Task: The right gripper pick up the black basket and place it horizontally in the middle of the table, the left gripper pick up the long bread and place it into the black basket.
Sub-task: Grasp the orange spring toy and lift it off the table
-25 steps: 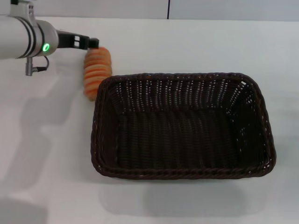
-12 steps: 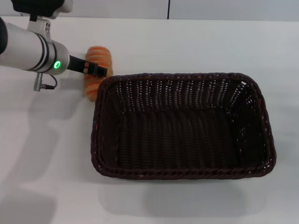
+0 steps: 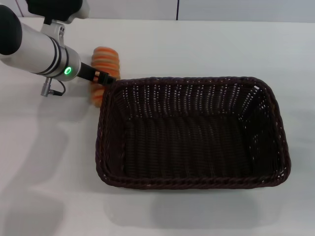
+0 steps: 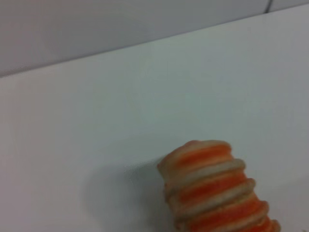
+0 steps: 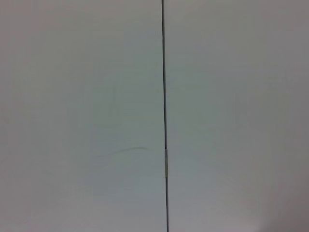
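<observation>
Sitting lengthwise mid-bench, the black basket looks placed and still empty, so the remaining step is the long bread just beyond its far-left corner, left pincer at it, grip state unclear; right pincer unseen.
</observation>
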Robot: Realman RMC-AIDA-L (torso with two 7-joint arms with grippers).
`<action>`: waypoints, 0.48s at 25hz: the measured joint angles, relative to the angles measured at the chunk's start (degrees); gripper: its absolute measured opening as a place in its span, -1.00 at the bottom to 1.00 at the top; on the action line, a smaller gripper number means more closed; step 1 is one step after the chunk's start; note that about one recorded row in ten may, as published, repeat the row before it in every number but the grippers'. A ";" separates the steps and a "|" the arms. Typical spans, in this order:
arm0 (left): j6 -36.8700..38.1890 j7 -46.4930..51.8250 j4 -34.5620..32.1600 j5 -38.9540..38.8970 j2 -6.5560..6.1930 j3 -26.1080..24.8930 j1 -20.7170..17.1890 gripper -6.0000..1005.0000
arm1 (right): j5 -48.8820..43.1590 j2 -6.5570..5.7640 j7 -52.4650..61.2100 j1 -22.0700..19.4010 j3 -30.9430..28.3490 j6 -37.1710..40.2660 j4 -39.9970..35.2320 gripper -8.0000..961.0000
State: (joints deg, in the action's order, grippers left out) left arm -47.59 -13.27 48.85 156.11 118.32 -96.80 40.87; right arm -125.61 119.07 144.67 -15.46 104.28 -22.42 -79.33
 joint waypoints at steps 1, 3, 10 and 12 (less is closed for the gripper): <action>-0.22 -1.16 1.14 0.02 0.12 0.61 -0.49 0.64 | 0.00 0.01 0.00 -0.05 -0.02 -0.01 -0.05 0.72; -0.33 -1.74 2.58 0.01 0.24 1.70 -1.12 0.58 | 0.00 0.02 -0.01 -0.16 -0.08 -0.01 -0.12 0.72; -1.29 -3.40 7.58 -1.34 0.21 2.86 -2.98 0.18 | 0.00 0.03 -0.01 -0.04 -0.13 -0.04 0.11 0.72; -1.11 -5.63 12.23 -2.56 0.13 2.88 -5.33 0.07 | 0.00 0.03 -0.01 0.03 -0.14 -0.05 0.15 0.72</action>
State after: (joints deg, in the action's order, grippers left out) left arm -48.70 -18.90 61.08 153.54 118.45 -93.92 35.54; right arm -125.61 119.10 144.66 -15.43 104.14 -22.47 -79.18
